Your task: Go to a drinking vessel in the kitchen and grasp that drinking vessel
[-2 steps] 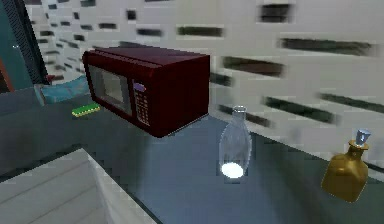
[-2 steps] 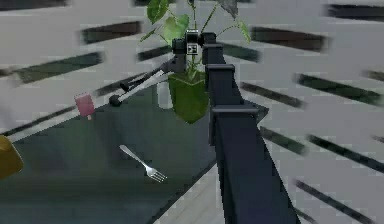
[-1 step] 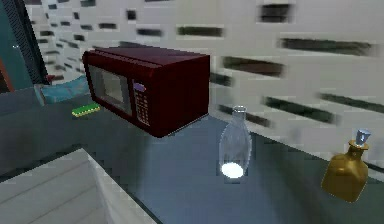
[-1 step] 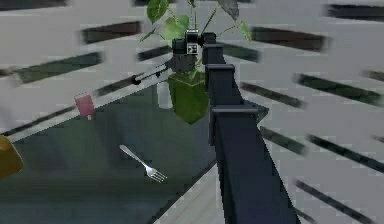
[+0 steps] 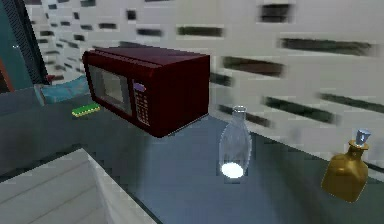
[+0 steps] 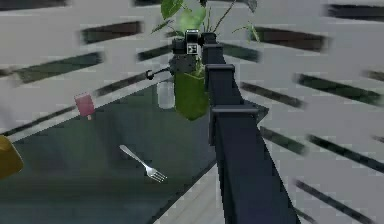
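I stand at the kitchen counter [image 6: 80, 160], so the going part seems done. My arm [image 6: 235, 140] reaches out over it, and my gripper [image 6: 156, 73] is at the far side, close beside a green plant pot [image 6: 192, 98]. A small pale vessel [image 6: 165, 96], probably the cup I want, stands right at my fingers. I cannot tell whether they touch it, how wide they stand, or whether they hold anything. A pink ice lolly lies well apart from them, and a fork [image 6: 145, 165] lies between them and my body. In my judgement a sure grasp and the lift remain.
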Available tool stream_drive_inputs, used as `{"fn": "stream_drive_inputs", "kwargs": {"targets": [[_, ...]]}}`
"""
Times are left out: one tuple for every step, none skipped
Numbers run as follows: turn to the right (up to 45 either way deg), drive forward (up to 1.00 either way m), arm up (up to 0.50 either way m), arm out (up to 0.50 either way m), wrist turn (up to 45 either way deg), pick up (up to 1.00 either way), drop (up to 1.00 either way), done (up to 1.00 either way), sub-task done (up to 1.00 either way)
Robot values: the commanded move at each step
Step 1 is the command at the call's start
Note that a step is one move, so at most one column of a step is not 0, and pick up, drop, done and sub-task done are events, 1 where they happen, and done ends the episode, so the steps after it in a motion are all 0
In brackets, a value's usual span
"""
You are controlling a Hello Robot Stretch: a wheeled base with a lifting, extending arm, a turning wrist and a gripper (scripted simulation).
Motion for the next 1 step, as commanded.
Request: {"fn": "stream_drive_inputs", "kwargs": {"targets": [[0.0,0.0,-0.16,0.0,0.0,0.0,0.0,0.0,0.0]]}}
